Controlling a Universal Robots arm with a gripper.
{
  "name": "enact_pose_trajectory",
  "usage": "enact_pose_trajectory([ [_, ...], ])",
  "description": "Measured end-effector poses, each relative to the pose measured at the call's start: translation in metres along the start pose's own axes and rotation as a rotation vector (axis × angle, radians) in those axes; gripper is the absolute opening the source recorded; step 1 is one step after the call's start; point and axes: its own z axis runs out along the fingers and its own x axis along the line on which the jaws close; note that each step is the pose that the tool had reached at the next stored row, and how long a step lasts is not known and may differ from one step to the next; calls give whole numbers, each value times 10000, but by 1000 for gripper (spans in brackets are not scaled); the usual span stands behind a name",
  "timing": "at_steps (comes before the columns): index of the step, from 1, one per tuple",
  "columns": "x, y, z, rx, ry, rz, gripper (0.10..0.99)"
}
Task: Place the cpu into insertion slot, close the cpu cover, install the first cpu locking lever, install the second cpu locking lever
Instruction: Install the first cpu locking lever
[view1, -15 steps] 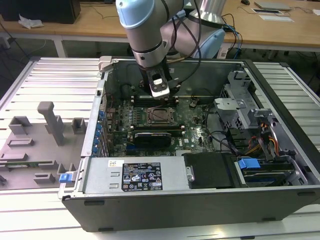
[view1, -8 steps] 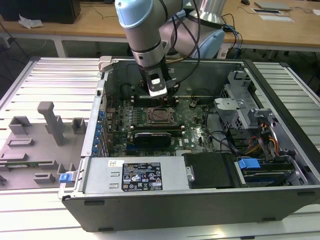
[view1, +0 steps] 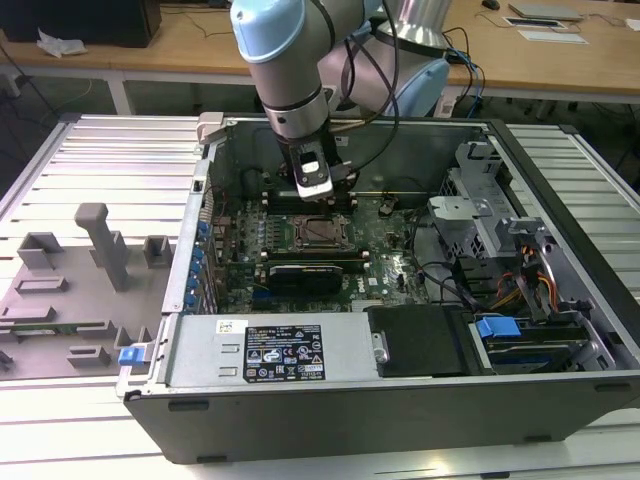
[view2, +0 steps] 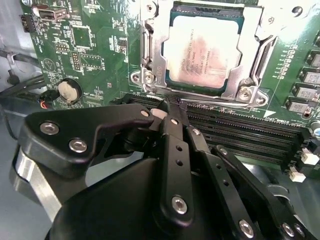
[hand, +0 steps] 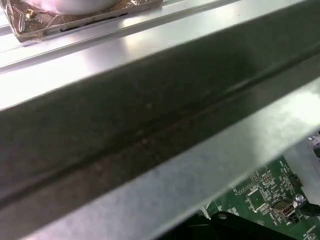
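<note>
Second wrist view showed the cpu (view2: 202, 50) lying under the closed cpu cover (view2: 156, 55), the tool (view2: 169, 107) apparently clenched, tips together at the cover's edge beside the RAM slots (view2: 240, 135). From the exterior view, the insertion slot (view1: 318, 232) sat mid-motherboard (view1: 390, 250) inside the open computer case (view1: 400, 410).

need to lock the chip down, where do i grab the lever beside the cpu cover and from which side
Probably near an end of the lever, not mid-run: the thin rod lies flat, tight along the cpu cover, leaving little room beside it. Come from above, pinching across the rod.
</note>
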Motion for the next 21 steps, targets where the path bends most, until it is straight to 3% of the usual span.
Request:
enact_pose_trajectory([
  [8, -8, 7, 4, -11, -12, 17, 106],
  [15, -65, 64, -255, 12, -13, 12, 106],
  [19, -112, 112, -464, 31, -21, 7, 106],
  [21, -126, 126, -527, 36, -25, 4, 106],
])
